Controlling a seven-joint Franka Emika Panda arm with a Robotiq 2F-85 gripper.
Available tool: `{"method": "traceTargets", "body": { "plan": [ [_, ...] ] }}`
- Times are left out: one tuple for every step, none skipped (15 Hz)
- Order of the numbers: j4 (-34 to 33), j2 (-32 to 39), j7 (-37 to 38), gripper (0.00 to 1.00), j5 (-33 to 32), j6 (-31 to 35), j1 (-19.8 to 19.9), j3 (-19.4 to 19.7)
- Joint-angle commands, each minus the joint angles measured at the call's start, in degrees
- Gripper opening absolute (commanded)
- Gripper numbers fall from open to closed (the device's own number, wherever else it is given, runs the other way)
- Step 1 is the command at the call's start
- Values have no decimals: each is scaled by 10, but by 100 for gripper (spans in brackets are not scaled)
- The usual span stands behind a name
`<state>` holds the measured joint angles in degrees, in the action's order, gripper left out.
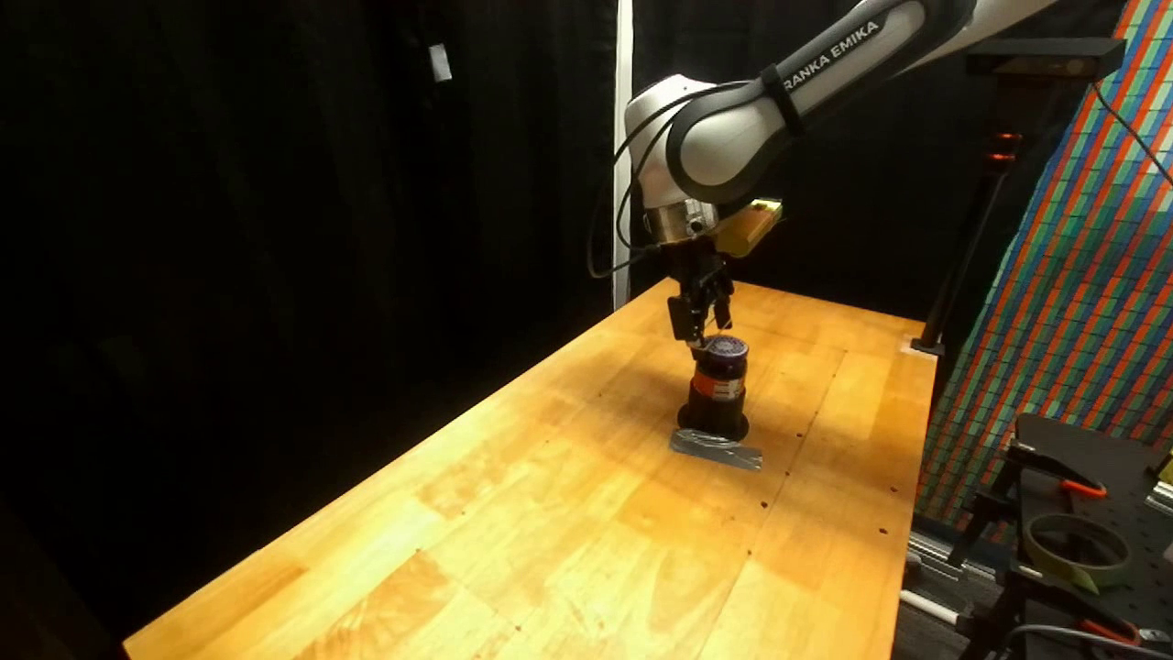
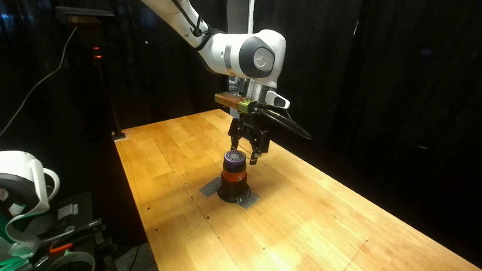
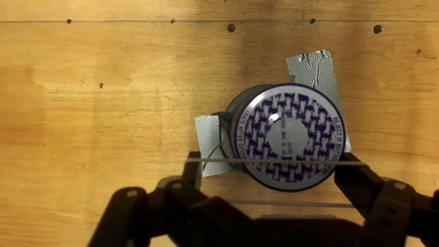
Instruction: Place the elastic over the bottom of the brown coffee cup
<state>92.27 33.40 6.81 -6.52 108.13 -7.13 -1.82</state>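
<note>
On the honey-coloured wooden surface [image 2: 297, 210]: dark brown, orange-banded cylindrical cup [image 2: 234, 176], upright.
Thin tan elastic band [image 3: 274, 160]: likely light, springy; best held inside its loop.
Jaws: spread apart within it, just beyond the cup.

Glare brightens patches of a wooden table [image 1: 586, 577] before dim curtains [image 1: 275, 229], the gripper [image 3: 272, 163] (wrist view) dark and blurred.

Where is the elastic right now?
In the wrist view, the elastic is stretched between the spread fingers, below and right of image center, one strand in front of the brown coffee cup.
</note>
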Motion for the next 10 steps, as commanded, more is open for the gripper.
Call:
{"method": "traceTargets", "body": {
  "plan": [
    [-61, 42, 2, 100, -5, -55, -4, 6],
    [-67, 49, 2, 100, -3, -62, -4, 5],
    [-74, 55, -1, 100, -1, -70, -3, 4],
    [-81, 59, -2, 100, 2, -79, -2, 3],
    [-88, 63, -3, 100, 4, -89, -1, 3],
    [-92, 67, -4, 100, 4, -91, 0, 3],
    [-97, 72, -7, 100, 5, -96, 1, 3],
    [-101, 76, -7, 100, 5, -95, 2, 4],
    [-105, 80, -7, 100, 6, -97, 2, 4],
    [-108, 84, -7, 100, 10, -101, 4, 4]
  ]
}}
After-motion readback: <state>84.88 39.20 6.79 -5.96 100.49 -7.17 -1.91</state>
